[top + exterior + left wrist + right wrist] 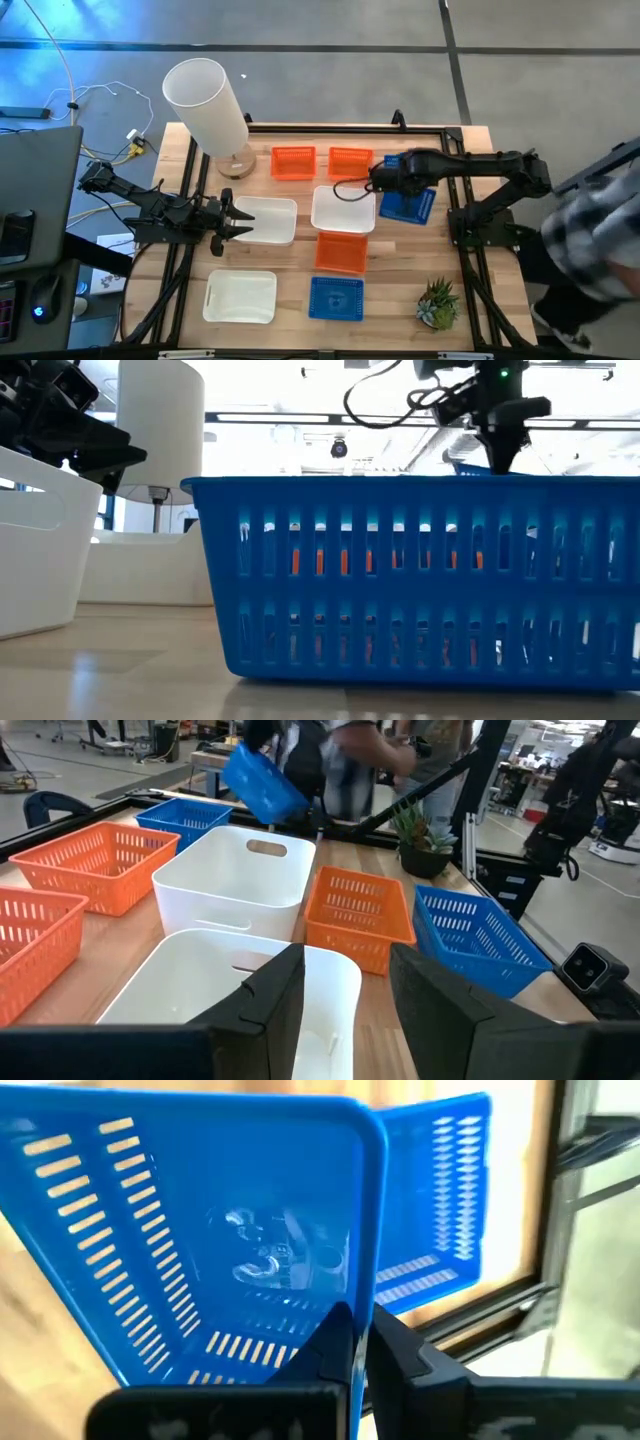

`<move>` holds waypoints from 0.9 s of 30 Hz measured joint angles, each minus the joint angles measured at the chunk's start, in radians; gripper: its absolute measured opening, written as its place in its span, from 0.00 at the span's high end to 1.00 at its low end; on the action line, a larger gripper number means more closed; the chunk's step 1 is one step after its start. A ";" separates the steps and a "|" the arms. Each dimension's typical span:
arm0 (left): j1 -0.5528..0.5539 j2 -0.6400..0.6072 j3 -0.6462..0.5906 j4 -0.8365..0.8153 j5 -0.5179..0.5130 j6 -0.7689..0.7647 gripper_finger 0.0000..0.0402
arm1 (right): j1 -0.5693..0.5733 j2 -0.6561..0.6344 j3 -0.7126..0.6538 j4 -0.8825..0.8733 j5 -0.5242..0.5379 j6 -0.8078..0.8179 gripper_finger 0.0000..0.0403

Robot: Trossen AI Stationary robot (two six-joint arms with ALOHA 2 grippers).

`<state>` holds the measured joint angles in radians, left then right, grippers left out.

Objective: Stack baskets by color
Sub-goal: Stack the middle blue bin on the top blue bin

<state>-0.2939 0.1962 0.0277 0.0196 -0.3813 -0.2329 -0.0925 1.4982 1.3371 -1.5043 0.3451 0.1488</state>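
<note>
Baskets: three orange [293, 162], three blue [336, 297], three white [240, 297]. Right gripper [358, 1342] is clamped on a raised blue basket's [200, 1240] wall; left gripper [345, 1000], fingers apart, hovers above a white basket's [215, 985] rim.

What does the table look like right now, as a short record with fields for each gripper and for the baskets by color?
right gripper: shut on the rim of a blue basket, tilted, beside another blue one
left gripper: fingers apart in the air above a white basket
orange baskets: three, all separate
white baskets: three, none stacked
third blue basket: alone at the near edge
</note>
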 joint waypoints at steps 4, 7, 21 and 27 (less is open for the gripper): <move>0.000 0.000 0.000 0.000 0.000 0.000 0.66 | -0.064 0.000 0.043 0.001 0.054 -0.104 1.00; 0.000 0.000 0.000 0.000 0.000 0.000 0.66 | -0.121 0.000 0.066 0.005 0.084 -0.185 1.00; 0.000 0.000 0.000 0.000 0.000 -0.003 0.66 | -0.421 0.000 0.083 0.147 0.049 -0.565 1.00; 0.000 0.000 0.000 0.000 0.000 -0.003 0.66 | -0.509 0.000 0.083 0.209 -0.032 -0.665 1.00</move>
<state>-0.2939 0.1959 0.0277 0.0200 -0.3813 -0.2363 -0.6014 1.4982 1.4200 -1.2949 0.3132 -0.5164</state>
